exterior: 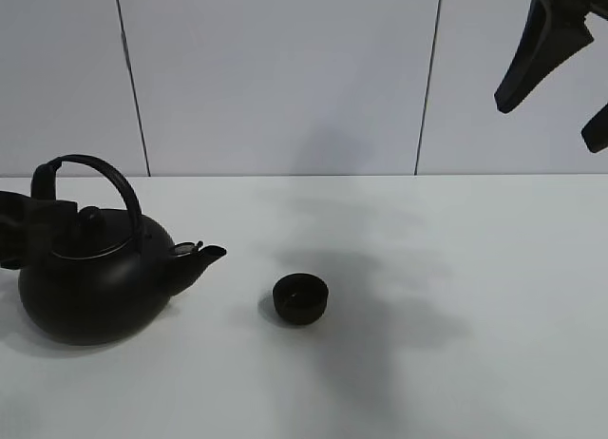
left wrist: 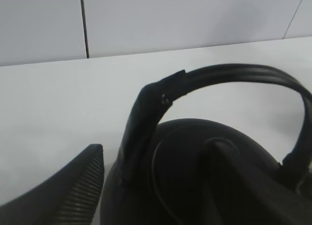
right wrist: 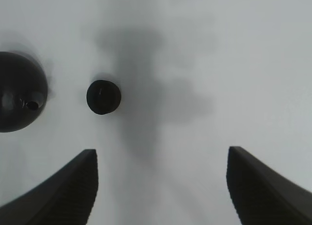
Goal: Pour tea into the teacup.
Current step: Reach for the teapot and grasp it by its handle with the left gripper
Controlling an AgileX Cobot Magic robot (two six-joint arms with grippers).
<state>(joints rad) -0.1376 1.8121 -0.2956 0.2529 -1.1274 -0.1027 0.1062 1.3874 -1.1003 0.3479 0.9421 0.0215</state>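
Kettle and teacup standing apart on the white table [exterior: 494, 363]
The small black teacup [exterior: 301, 298] sits upright just below the middle of the high view. The round black kettle [exterior: 90, 277] stands at lower left, its spout [exterior: 204, 256] aimed toward the cup but not touching it. The left gripper [left wrist: 156, 147] comes in from the left edge with its fingers either side of the arched handle [left wrist: 234, 73] near its base; whether they clamp it cannot be told. The right gripper [exterior: 551, 116] hangs in the upper right corner, jaws spread wide and released
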